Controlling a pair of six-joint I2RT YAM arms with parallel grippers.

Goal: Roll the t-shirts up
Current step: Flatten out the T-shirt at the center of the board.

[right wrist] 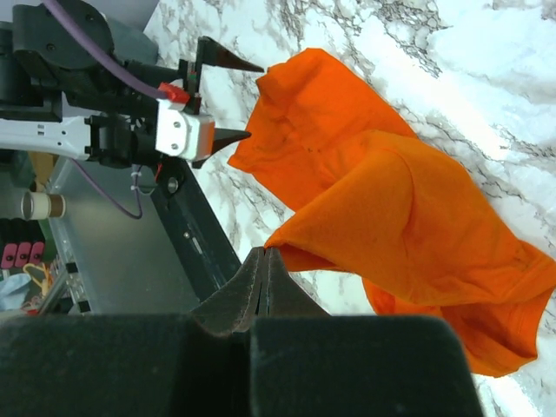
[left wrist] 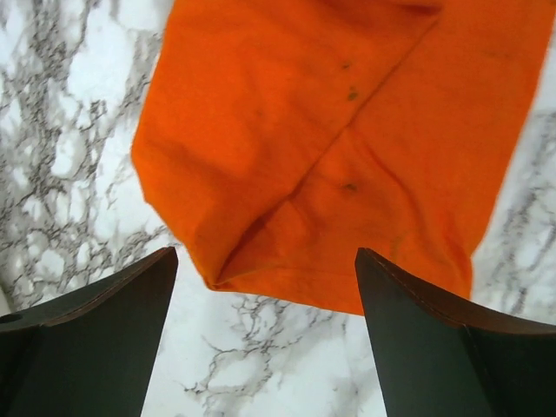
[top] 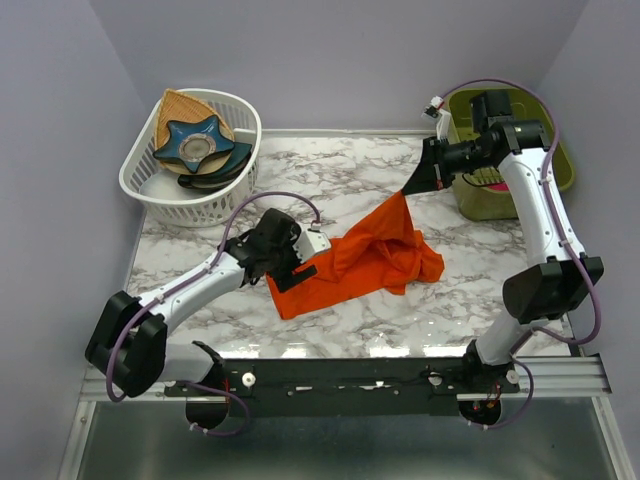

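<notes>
one t-shirt [top: 365,262], long axis left-right (corner raised)

right gripper [right wrist: 263,254] clamped t-shirt [right wrist: 417,208] corner, fabric draped to marble table [right wrist: 486,78]; left gripper [right wrist: 236,98] hovered spread at shirt's left end.

Shirt [top: 365,262]: soft cloth, matt, creased, a few small dark specks. Bench [top: 340,170]: marble-patterned top, smooth, slight gloss. Basket [top: 190,208]: white plastic lattice, glossy. Fan [top: 182,106]: tan woven fibre, rough. Bin [top: 482,205]: olive plastic, smooth. Left hand [left wrist: 265,254]: fingers [left wrist: 417,347] black, matt, smooth. Right hand [right wrist: 263,252]: fingers black, finely grained. Rail [top: 560,372]: bare metal, dull.
</notes>
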